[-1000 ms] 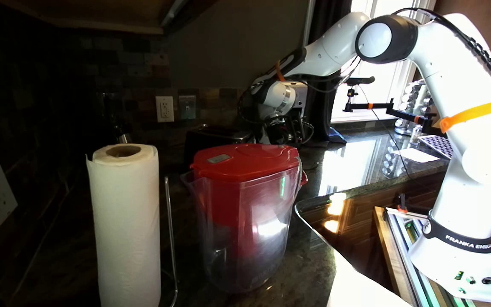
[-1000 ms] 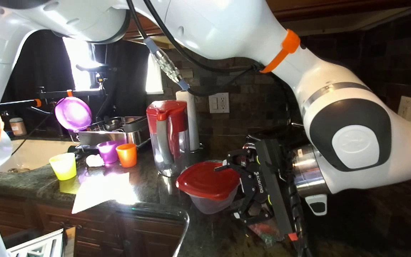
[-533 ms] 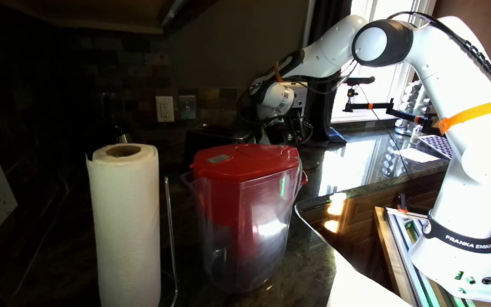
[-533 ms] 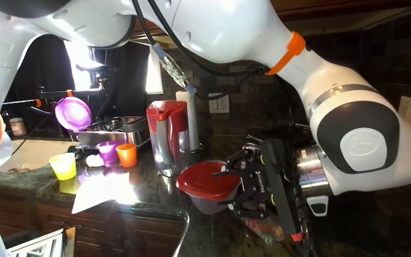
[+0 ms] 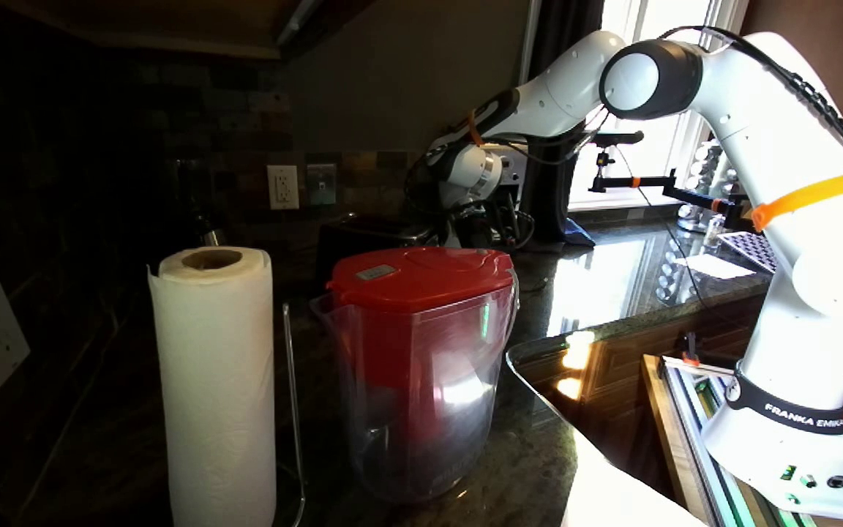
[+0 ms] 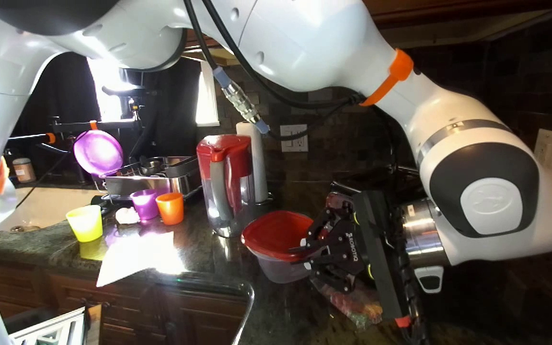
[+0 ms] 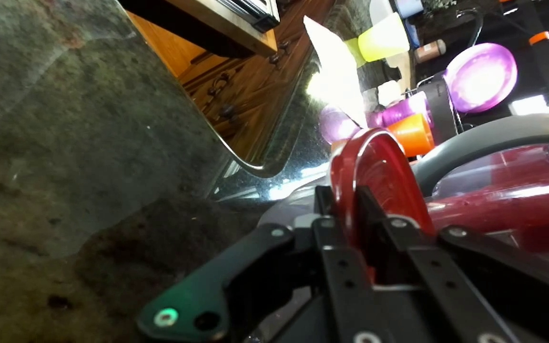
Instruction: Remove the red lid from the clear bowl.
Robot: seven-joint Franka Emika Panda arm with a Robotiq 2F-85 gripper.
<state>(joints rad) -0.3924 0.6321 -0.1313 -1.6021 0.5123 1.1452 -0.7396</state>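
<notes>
In the wrist view, the two fingers (image 7: 323,202) of the gripper (image 7: 345,204) pinch the edge of the red lid (image 6: 273,232), one on either side of it. The lid covers the clear bowl (image 6: 278,271) on the dark counter (image 7: 88,143); whether the bowl sits flat is hard to tell. In an exterior view, a red-topped pitcher (image 6: 225,184) stands upright behind the bowl and to its left, a paper roll (image 6: 258,165) just beyond it. Farther left are a yellow cup (image 6: 85,224), a purple cup (image 6: 144,205) and an orange cup (image 6: 170,209).
</notes>
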